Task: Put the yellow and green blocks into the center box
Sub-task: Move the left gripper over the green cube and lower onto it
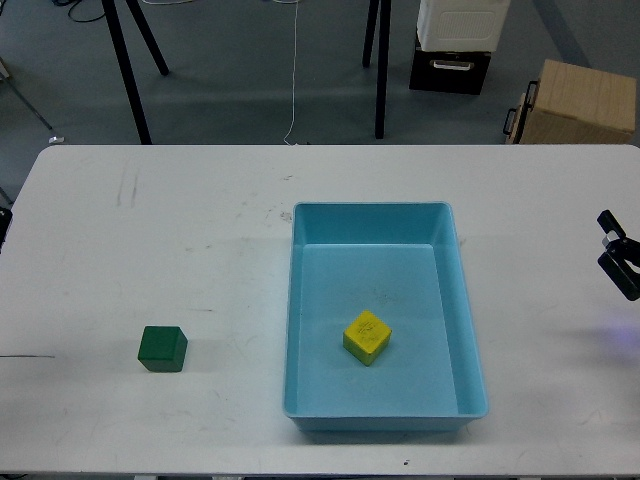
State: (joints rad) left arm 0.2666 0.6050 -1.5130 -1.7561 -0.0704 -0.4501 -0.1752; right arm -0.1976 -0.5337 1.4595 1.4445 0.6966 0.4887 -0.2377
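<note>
The yellow block (367, 336) lies inside the light blue center box (470, 330), towards its near half, turned at an angle. The dark green block (162, 349) sits on the white table, left of the box and well apart from it. My right gripper (612, 250) shows at the right edge of the view, over the table to the right of the box. Its two dark fingers stand apart and hold nothing. My left gripper is out of view but for a small dark tip at the left edge.
The white table (150, 230) runs across the whole view. Beyond its far edge are black stand legs (128, 70), a hanging cable (294, 70), a black and white case (455, 45) and a tan cardboard box (580, 100) on the floor.
</note>
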